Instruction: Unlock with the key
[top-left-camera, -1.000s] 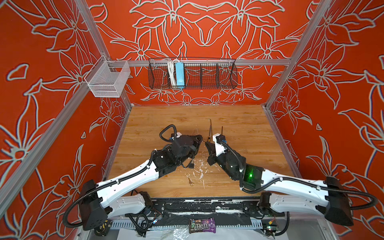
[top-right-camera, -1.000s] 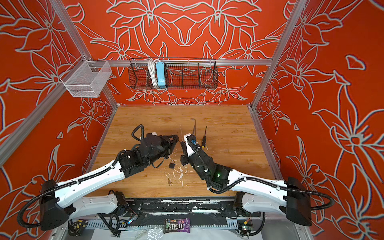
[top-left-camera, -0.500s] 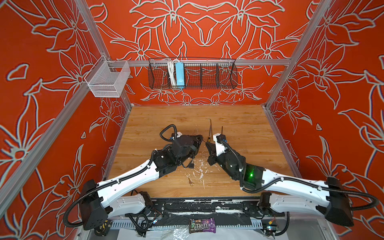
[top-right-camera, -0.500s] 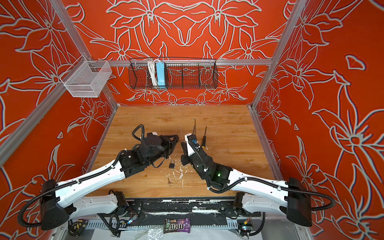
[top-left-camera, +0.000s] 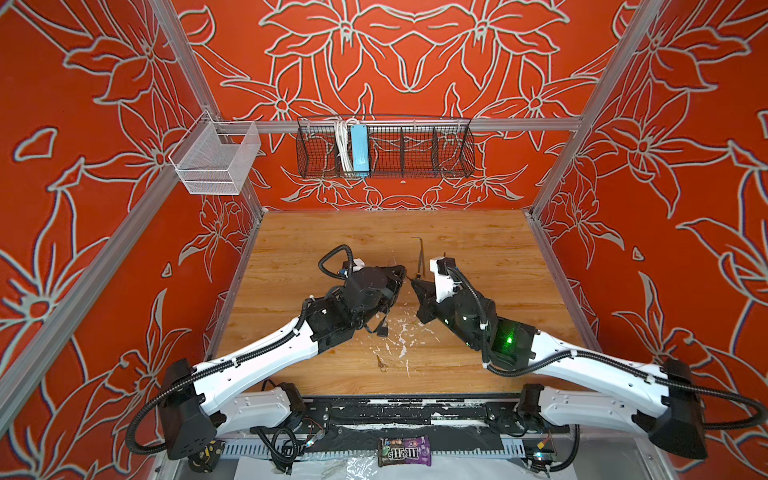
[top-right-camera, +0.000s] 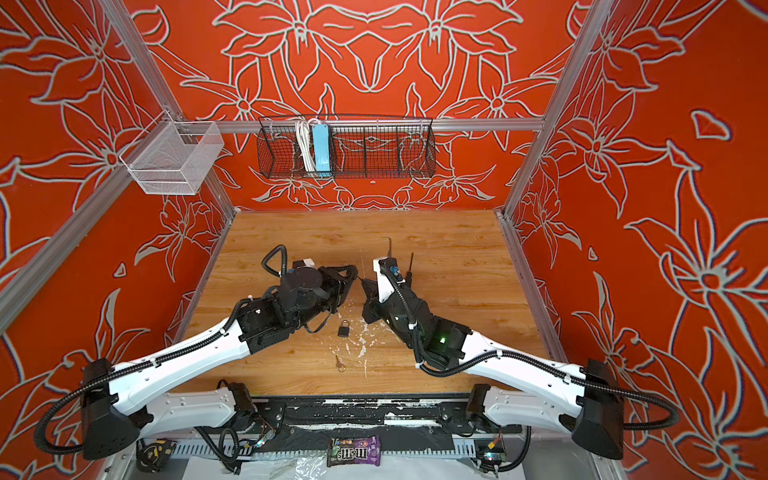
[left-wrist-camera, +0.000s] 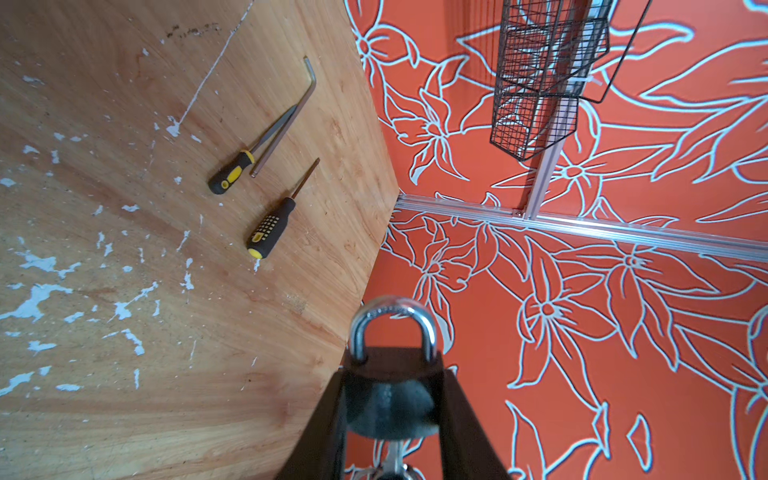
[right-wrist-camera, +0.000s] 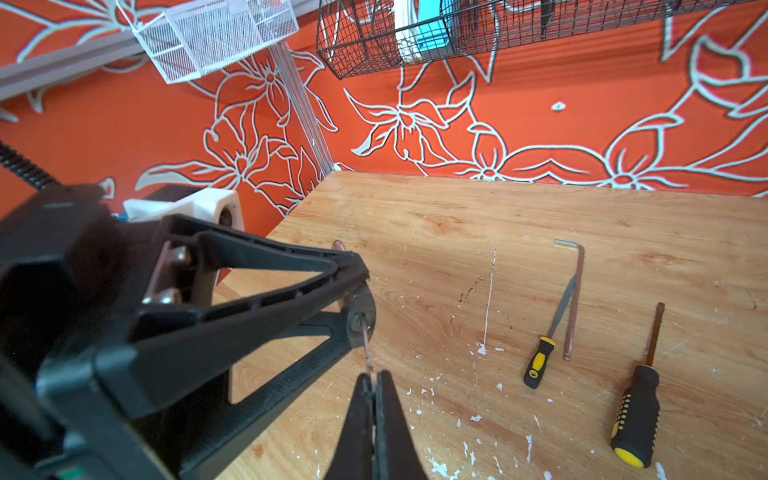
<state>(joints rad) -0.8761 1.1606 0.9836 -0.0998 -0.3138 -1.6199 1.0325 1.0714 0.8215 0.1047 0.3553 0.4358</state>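
Note:
A small black padlock (left-wrist-camera: 392, 365) with a silver shackle (left-wrist-camera: 392, 309) sits gripped by its body between the black fingers of my left gripper (left-wrist-camera: 392, 374). It is held above the wooden table (top-left-camera: 478, 249) near the middle. In the right wrist view the padlock's round keyhole face (right-wrist-camera: 360, 322) shows at the left fingertips. The thin key (right-wrist-camera: 366, 347) runs from that face into my right gripper (right-wrist-camera: 375, 378), which is shut on the key's head. In both top views the left gripper (top-left-camera: 400, 272) and right gripper (top-left-camera: 413, 283) meet tip to tip.
Another padlock (top-right-camera: 343, 329) and a loose key (top-right-camera: 340, 364) lie on the table in front of the grippers. Two black-and-yellow screwdrivers (right-wrist-camera: 539, 361) (right-wrist-camera: 636, 415) and a hex key (right-wrist-camera: 575, 299) lie just behind. A black wire basket (top-left-camera: 384, 145) and a white one (top-left-camera: 216, 160) hang on the walls.

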